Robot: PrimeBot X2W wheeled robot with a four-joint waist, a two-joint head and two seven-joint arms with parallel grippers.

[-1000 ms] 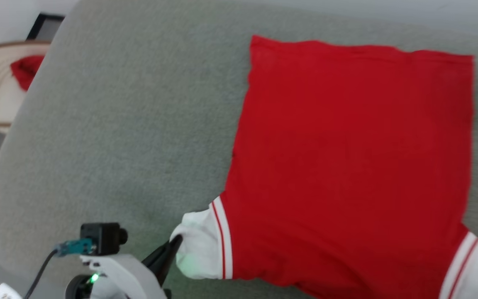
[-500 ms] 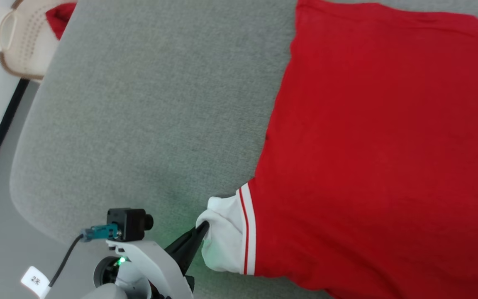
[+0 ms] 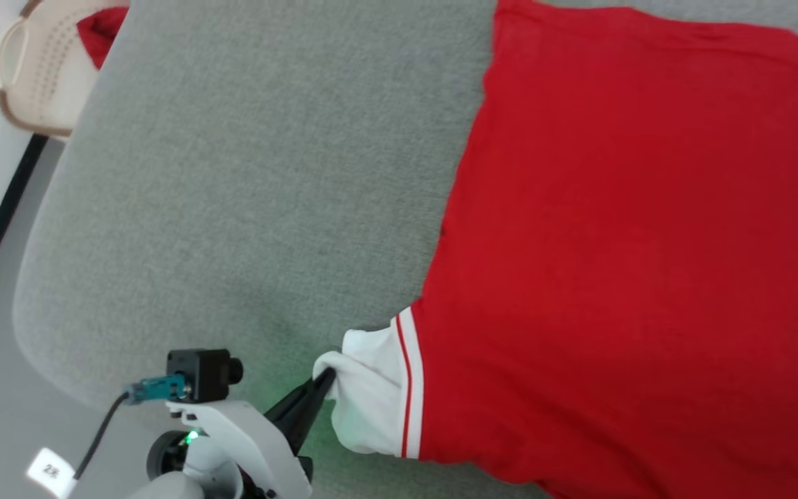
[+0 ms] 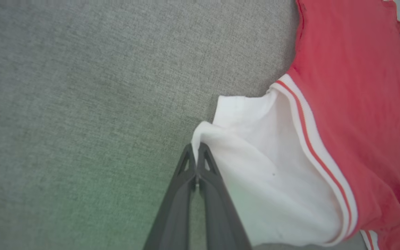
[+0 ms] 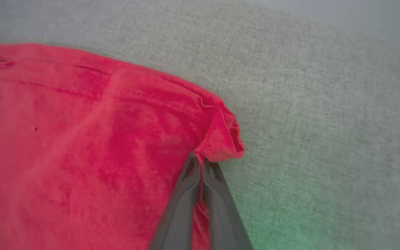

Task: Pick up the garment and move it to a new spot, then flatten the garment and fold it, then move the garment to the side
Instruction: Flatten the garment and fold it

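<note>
The garment [image 3: 634,263], a red T-shirt with white striped-trim sleeves, lies spread flat over the right half of the grey table [image 3: 246,180]. My left gripper [image 3: 326,378] sits at the lower left, shut on the edge of the white sleeve [image 3: 368,395]. The left wrist view has the closed fingers [image 4: 196,156] pinching a fold of that sleeve [image 4: 255,166]. In the right wrist view my right gripper [image 5: 200,159] is shut on a bunched red corner of the garment [image 5: 221,139] at its hem.
A cream plastic basket [image 3: 35,76] with a small red cloth [image 3: 101,31] in it stands off the table's far left corner. The table's rounded left edge [image 3: 32,291] drops to grey floor. Bare grey tabletop lies left of the garment.
The head camera shifted between the earliest frame and now. My left gripper has pulled the white sleeve a little to the left. The right gripper has closed on the garment's red corner.
</note>
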